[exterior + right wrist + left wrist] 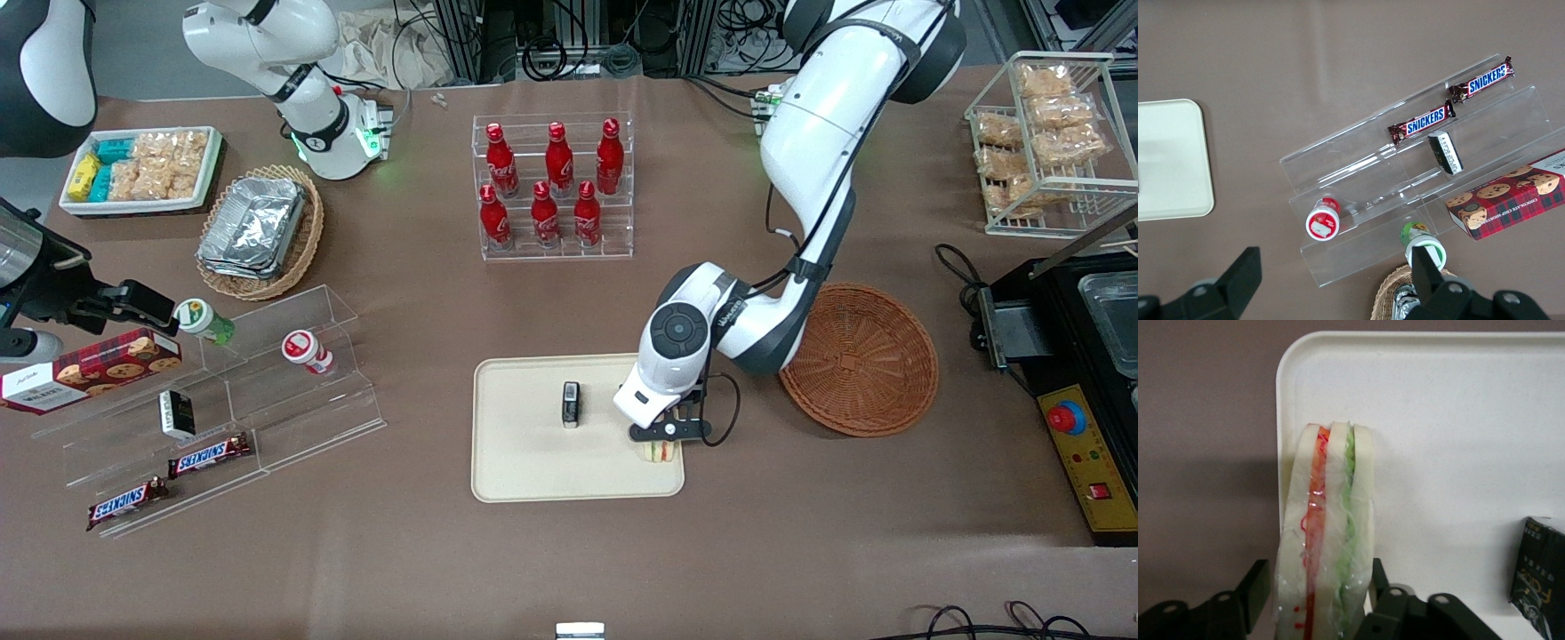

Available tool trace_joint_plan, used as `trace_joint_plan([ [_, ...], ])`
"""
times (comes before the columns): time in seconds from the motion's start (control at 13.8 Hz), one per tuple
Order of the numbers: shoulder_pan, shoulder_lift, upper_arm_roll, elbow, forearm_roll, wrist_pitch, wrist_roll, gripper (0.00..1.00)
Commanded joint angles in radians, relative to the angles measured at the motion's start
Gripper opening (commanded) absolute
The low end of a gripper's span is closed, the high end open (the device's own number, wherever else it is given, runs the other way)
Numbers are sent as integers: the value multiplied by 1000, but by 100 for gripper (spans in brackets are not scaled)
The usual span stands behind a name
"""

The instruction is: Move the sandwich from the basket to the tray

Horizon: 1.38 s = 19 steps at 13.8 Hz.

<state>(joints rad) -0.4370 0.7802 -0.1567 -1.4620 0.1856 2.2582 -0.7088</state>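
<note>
The sandwich (pixel 658 452), a wedge of white bread with green and orange-red layers in clear wrap, stands on edge between the fingers of my left gripper (pixel 662 443). It is at the tray's corner nearest the front camera, on the working arm's side. In the left wrist view the sandwich (pixel 1328 520) sits just inside the rim of the cream tray (pixel 1458 420), and the gripper (pixel 1319 587) is opening around its two bread faces. The cream-beige tray (pixel 533 462) lies in the middle of the table. The reddish-brown wicker basket (pixel 862 360) lies empty beside the tray, toward the working arm's end.
A small black box (pixel 571 404) stands on the tray near its middle, and also shows in the left wrist view (pixel 1538 577). A clear rack of red bottles (pixel 551 187) stands farther from the camera than the tray. Clear steps with snacks (pixel 222 409) lie toward the parked arm's end.
</note>
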Motion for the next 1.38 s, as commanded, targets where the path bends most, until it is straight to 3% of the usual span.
trace_joint_plan([
  [0.0,3,21,-3,38,-1,4,0,99],
  [0.58,4,-108,17,45,-64,-23,-64,100],
  [1.02,6,-340,135,43,-74,-363,-52,100],
  [1.31,7,-501,213,-65,-90,-410,101,100],
])
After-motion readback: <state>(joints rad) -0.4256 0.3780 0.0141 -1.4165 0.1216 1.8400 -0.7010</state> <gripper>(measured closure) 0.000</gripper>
